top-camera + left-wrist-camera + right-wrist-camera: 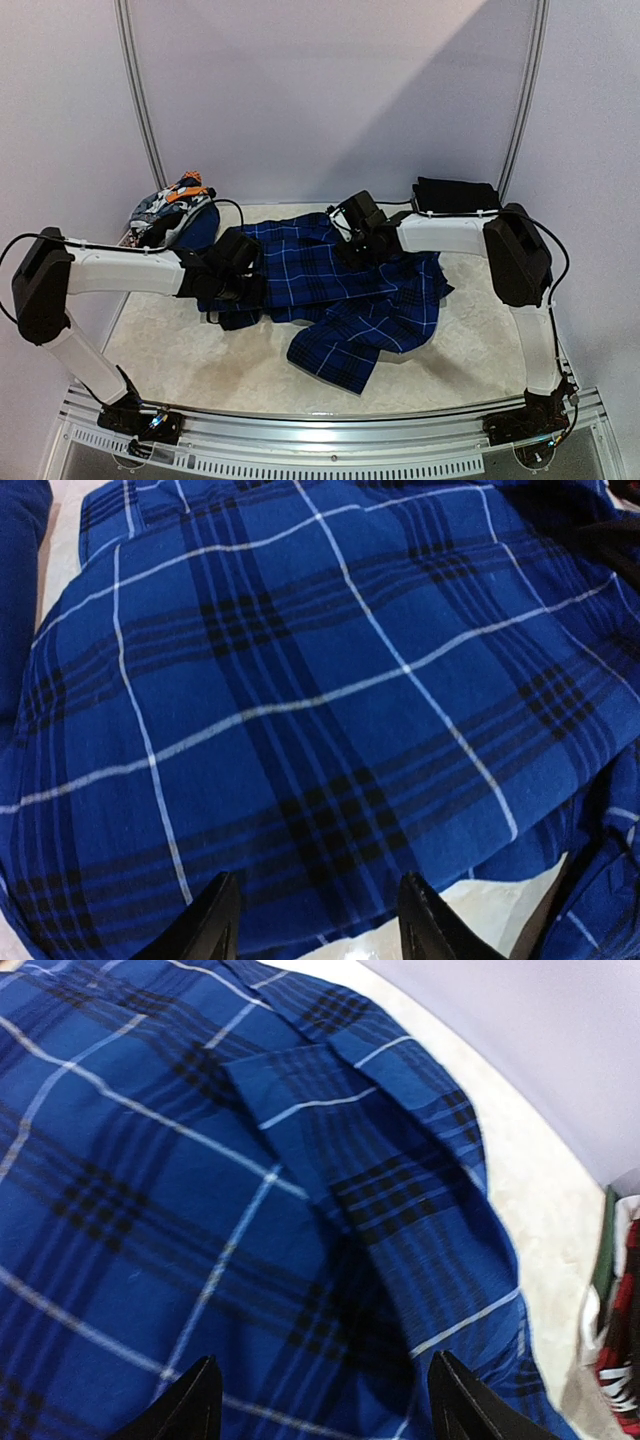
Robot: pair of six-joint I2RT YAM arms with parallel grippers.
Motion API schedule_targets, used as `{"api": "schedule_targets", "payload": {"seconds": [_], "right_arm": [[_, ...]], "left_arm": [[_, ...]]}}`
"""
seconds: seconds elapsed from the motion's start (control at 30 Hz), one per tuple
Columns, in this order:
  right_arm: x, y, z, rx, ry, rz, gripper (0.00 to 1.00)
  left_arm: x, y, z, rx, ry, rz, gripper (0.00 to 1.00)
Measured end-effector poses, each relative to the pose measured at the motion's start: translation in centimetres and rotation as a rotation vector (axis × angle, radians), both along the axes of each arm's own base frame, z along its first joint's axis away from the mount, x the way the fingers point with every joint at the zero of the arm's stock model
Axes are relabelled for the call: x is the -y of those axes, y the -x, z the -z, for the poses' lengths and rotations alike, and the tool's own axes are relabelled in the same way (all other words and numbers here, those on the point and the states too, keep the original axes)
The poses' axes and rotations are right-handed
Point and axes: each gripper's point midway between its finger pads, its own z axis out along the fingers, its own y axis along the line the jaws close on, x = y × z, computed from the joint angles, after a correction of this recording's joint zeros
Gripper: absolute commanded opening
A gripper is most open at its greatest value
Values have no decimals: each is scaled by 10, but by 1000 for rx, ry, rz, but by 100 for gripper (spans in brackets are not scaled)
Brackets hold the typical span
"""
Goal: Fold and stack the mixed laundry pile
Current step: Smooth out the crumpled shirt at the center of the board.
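table (pixel 200 350), both tools (pixel 320 925) (pixel 325 1410) spread over shirt (pixel 310 270)

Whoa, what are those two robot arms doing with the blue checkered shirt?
Two robot arms are sorting laundry. The blue plaid shirt lies spread out but rumpled in the middle of the table, not folded yet. The left gripper and the right gripper are both right over it with their fingers open, holding nothing. A neat black garment sits at the back right, and a bundle of patterned clothes lies at the back left.
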Motion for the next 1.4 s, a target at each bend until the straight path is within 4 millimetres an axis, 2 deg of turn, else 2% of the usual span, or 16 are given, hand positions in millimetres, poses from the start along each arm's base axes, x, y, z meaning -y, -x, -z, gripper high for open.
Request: {"api": "schedule_targets", "payload": {"seconds": [0.2, 0.37, 0.47, 0.67, 0.83, 1.0, 1.23, 1.4], "right_arm": [[13, -18, 10, 64, 124, 53, 62], [25, -29, 15, 116, 229, 95, 53], [28, -36, 16, 145, 279, 105, 44], [28, -46, 22, 182, 335, 110, 25], [25, -54, 10, 215, 341, 106, 12], [22, -64, -7, 250, 320, 110, 1], [34, -81, -6, 239, 292, 125, 0], [44, -98, -13, 224, 231, 135, 0]], "left_arm": [[3, -19, -2, 12, 7, 0, 52], [-6, -34, 6, -4, 5, -22, 51], [-8, -43, 9, -9, 8, -29, 49], [0, -61, 17, -17, 28, -26, 46], [-6, -62, 42, -68, 6, -38, 44], [-13, -61, 52, -86, -4, -49, 43], [-20, -59, 65, -108, -9, -59, 41], [-19, -62, 65, -98, 0, -63, 39]]}}
